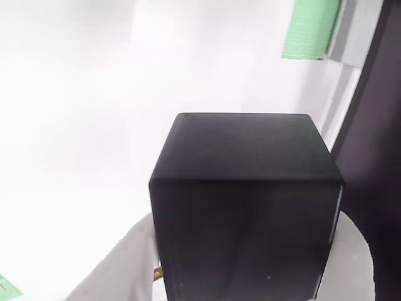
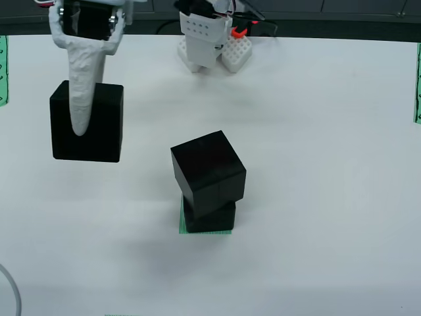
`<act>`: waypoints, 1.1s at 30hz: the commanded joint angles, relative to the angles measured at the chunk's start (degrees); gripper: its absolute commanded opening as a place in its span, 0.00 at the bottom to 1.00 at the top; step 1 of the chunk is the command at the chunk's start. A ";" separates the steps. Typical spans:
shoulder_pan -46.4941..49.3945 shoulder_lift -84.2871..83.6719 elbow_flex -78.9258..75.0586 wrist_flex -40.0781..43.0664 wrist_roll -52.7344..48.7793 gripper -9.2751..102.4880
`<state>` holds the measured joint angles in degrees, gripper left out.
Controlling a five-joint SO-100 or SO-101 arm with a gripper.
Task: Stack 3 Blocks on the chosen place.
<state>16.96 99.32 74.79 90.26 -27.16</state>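
In the view from above, my gripper [image 2: 85, 125] hangs at the upper left, shut on a black block [image 2: 99, 135]. One white finger [image 2: 81, 99] runs down the block's front face, and the block looks lifted off the white table. In the view that rides on the gripper, this block [image 1: 244, 207] sits between the two white fingers [image 1: 122, 263]. Two more black blocks stand stacked at the table's middle: the upper block [image 2: 208, 172] is twisted and slightly offset on the lower block [image 2: 209, 217]. The lower one rests on the chosen place, a green striped patch [image 2: 207, 232].
The arm's white base [image 2: 204, 39] stands at the back centre of the table [image 2: 316, 197]. Green strips [image 2: 3, 69] line the left and right edges. The riding view shows a green striped piece [image 1: 310, 28] at top right beside a dark panel [image 1: 379, 157].
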 commanded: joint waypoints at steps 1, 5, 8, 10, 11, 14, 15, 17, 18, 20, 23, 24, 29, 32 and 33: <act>-5.80 5.10 -2.20 -0.18 5.27 0.27; -14.06 10.37 1.58 -0.18 8.88 0.27; -18.37 13.89 4.92 -0.09 11.07 0.27; -18.98 14.33 6.68 -0.09 11.69 0.27; -18.98 14.50 7.91 -0.09 11.69 0.27; -18.63 14.50 11.25 -0.09 11.69 0.27; -18.46 14.41 12.22 -0.09 11.69 0.27; -18.37 14.24 13.71 -0.09 11.60 0.27; -18.37 14.15 14.24 -0.09 11.60 0.27; -18.37 13.89 14.77 -0.09 11.69 0.27; -18.11 13.36 14.15 -0.09 11.69 0.27; -17.93 13.10 13.80 -0.09 11.69 0.27; -17.14 10.72 13.10 -0.09 11.51 0.27; -16.96 9.40 12.66 -0.09 11.51 0.27; -16.88 9.14 12.39 -0.09 11.51 0.27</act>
<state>-0.79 109.07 88.86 90.26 -15.91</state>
